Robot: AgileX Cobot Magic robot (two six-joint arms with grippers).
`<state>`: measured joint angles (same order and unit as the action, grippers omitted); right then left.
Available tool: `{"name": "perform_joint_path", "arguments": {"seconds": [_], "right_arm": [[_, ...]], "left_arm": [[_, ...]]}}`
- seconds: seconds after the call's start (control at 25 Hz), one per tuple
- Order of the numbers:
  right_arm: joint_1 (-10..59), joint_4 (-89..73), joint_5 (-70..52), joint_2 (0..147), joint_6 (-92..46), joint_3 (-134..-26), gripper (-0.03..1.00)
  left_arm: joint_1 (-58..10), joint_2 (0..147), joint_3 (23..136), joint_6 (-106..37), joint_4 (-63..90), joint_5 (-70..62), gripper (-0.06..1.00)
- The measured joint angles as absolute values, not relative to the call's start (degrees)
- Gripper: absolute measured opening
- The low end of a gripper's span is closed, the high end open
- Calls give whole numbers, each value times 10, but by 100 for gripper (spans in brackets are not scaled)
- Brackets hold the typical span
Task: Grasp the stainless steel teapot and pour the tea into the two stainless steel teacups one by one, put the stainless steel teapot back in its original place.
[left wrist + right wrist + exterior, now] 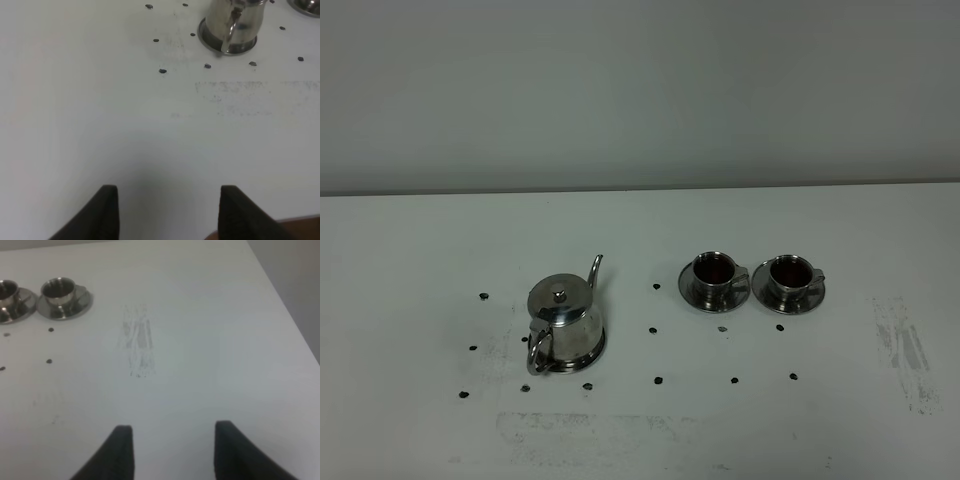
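Beside teapot (564, 325) (left): bare table (400, 300)

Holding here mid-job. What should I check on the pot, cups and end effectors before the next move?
1. Teapot upright on its disc, lid on: ok.
2. Left teacup upright on its saucer: ok.
3. Right teacup upright on its saucer: ok.
4. Dark liquid in both cups: ok; exact levels cannot tell.
5. Left end effector open, empty, well short of the teapot: ok.
6. Right end effector jaws apart, empty, clear of the cups: ok.
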<state>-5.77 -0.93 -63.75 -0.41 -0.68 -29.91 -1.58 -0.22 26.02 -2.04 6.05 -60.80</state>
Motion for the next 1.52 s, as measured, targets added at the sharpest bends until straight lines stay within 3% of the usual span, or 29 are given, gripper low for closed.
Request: {"name": "perform_joint_path", "arguments": {"seconds": [0.52,1.52], "right_arm": [[9,-10,-637,-4,-7,-299,37],[9,-10,-637,-4,-7,-299,37]], "left_arm": [[-16,-2,260,-20,61,-608,47],[-16,-2,260,-20,61,-608,47]]}}
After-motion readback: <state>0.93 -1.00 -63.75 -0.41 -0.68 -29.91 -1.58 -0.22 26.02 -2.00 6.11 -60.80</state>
